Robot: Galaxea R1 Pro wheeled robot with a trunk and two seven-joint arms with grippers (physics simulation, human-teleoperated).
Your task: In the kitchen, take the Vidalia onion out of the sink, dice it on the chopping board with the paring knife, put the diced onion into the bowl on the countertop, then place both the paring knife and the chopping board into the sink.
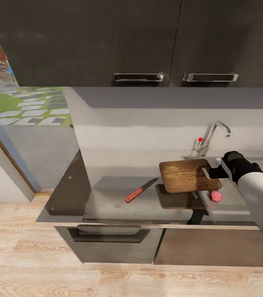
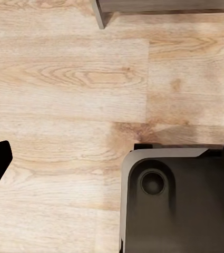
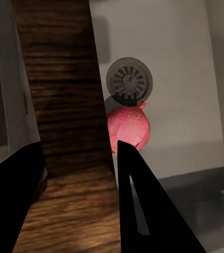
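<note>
Starting at the left of the head view, the smooth grey metallic countertop (image 1: 106,194) has the little paring knife with the slim dark blade and red handle (image 1: 141,190) lying flat on it at a slant, blade end pointing toward the board. Just right of that, the dark brown rectangular wooden chopping board (image 1: 184,175) is up off the counter, hanging over the near-left corner of the grey stainless-steel sink (image 1: 230,202) with its shadow underneath. The right gripper (image 1: 209,172) is clamped on the board's right edge, and the right arm, white forearm with a black wrist, comes in from the right side with the wrist bent in toward the board. In the right wrist view the two dark fingers (image 3: 143,205) sit either side of the wood grain. The small pink roundish Vidalia onion (image 3: 128,128) is in the basin right next to the round drain (image 3: 129,81). The left wrist camera just looks at light wood plank floor (image 2: 64,79) and a dark part of the robot; can't tell what the left fingers are doing.
</note>
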